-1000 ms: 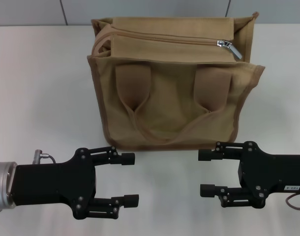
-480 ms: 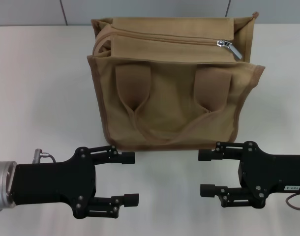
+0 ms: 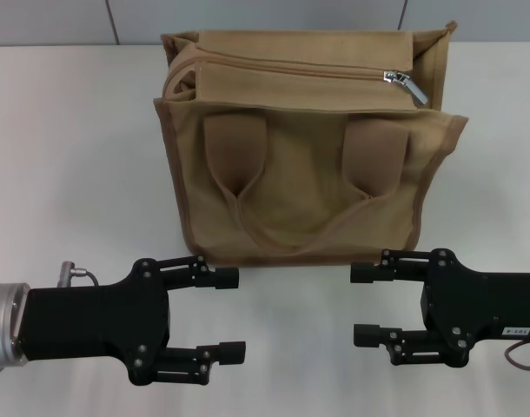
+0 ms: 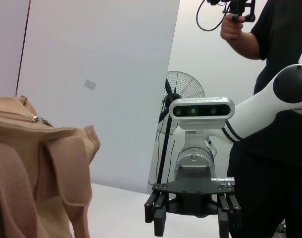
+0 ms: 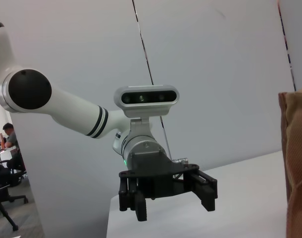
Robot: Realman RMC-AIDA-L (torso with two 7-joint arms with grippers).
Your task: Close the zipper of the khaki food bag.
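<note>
The khaki food bag (image 3: 304, 165) stands upright at the far middle of the white table, its two strap handles hanging down its near face. The zipper (image 3: 291, 68) runs along its top. Its silver pull tab (image 3: 405, 83) lies at the right end, and the bag's mouth gapes a little at the left end. My left gripper (image 3: 232, 314) is open in front of the bag's left corner, clear of it. My right gripper (image 3: 361, 305) is open in front of the bag's right part, also clear. The left wrist view shows the bag (image 4: 37, 173) and the right gripper (image 4: 193, 218).
The white table (image 3: 74, 156) stretches to both sides of the bag. A grey wall (image 3: 74, 17) runs behind it. In the left wrist view a person (image 4: 275, 74) and a fan (image 4: 183, 91) stand beyond the table. The right wrist view shows the left gripper (image 5: 166, 198) and the bag's edge (image 5: 297, 163).
</note>
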